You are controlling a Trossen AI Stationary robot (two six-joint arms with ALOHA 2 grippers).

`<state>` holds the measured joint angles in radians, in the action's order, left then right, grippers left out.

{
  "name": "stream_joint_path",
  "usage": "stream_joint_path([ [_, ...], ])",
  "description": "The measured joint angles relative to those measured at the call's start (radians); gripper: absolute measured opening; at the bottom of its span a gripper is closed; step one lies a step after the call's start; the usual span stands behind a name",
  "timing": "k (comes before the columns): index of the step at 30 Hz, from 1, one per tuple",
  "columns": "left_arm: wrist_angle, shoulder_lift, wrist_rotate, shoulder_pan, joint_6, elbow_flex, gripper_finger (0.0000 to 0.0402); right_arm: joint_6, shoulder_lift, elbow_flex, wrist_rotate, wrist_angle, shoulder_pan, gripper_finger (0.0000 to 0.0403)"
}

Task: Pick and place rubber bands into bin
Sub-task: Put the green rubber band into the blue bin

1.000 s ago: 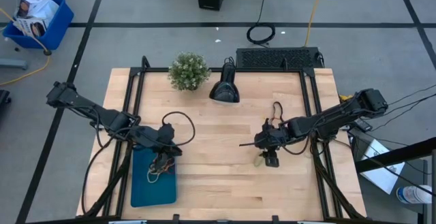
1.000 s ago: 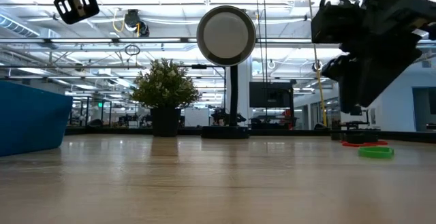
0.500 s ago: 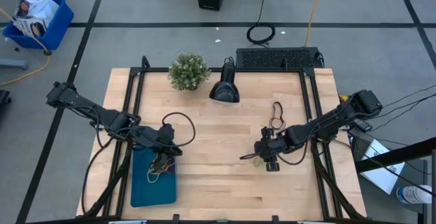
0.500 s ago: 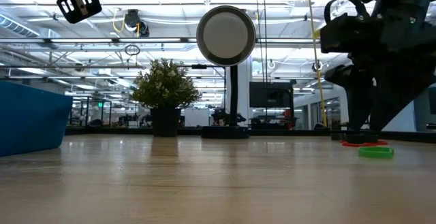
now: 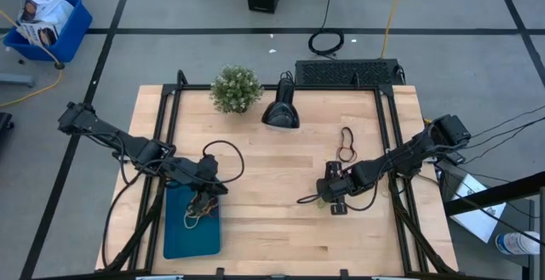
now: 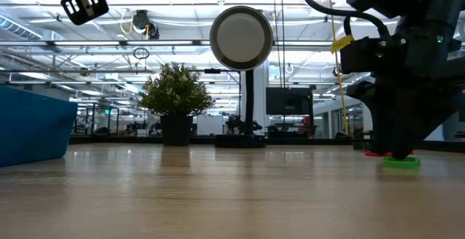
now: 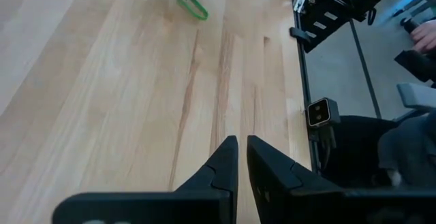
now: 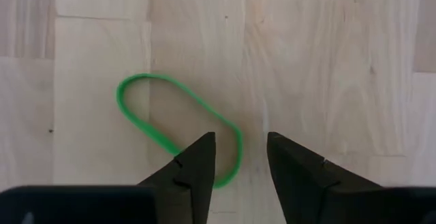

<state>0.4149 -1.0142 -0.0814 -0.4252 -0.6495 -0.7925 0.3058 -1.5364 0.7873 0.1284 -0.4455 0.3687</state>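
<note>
Green rubber band [image 8: 178, 126]: right hand [image 8: 240, 157] has lowered, open, over it.

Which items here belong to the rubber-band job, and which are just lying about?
Job items: green rubber band below the open right gripper; red rubber bands on the table; bands in the teal bin; left gripper, shut, over the bin.

Lying about: potted plant, black lamp, keyboard.

Rubber bands and bin
Green rubber band [image 8: 178, 126] lies flat, right of the teal bin [image 5: 174, 237], which holds several bands [image 5: 200, 209].
</note>
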Motion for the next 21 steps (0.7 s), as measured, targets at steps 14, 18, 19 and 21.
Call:
stream_joint_path([
  [14, -0.001, 0.0, 0.0, 0.0, -0.002, 0.0, 0.0035, 0.093, 0.006, -0.17, -0.037, 0.174, -0.001, 0.006],
  [18, 0.0, 0.0, -0.001, 0.0, -0.002, 0.0, 0.0035, 0.085, 0.005, -0.185, -0.028, 0.194, -0.001, 0.0026],
  [19, 0.0, 0.0, -0.001, 0.0, -0.002, 0.0, 0.0035, 0.078, 0.004, -0.185, -0.023, 0.196, 0.0, 0.0015],
  [21, 0.0, 0.0, -0.007, 0.0, -0.002, 0.0, 0.0035, 0.064, 0.003, -0.185, -0.021, 0.202, 0.0, 0.0005],
])
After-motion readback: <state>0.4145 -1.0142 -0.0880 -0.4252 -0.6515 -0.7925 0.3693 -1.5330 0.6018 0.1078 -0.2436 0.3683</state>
